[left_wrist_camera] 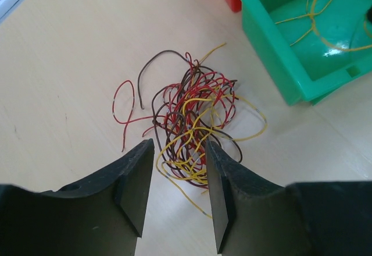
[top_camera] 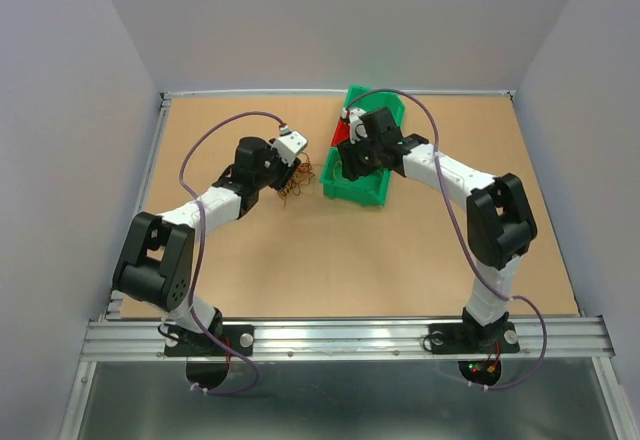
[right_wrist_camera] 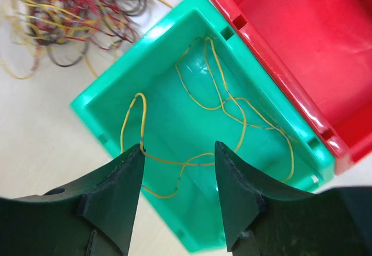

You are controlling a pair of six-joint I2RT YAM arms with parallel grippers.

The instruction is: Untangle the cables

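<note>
Overhead, I see both arms reaching toward the middle of the wooden table (top_camera: 300,260). My left gripper (left_wrist_camera: 180,145) hangs with jaws apart over a tangle of cables (left_wrist_camera: 192,122). These are red, yellow and dark brown strands lying on the table near the green bin (right_wrist_camera: 139,49). A few loops sit between the fingertips, though I cannot tell whether they touch. My right gripper (right_wrist_camera: 179,146), jaws likewise apart and holding nothing, hovers above the green bin, where a yellow cable (right_wrist_camera: 139,96) lies looped. A red bin (right_wrist_camera: 290,35) sits against the green one.
</note>
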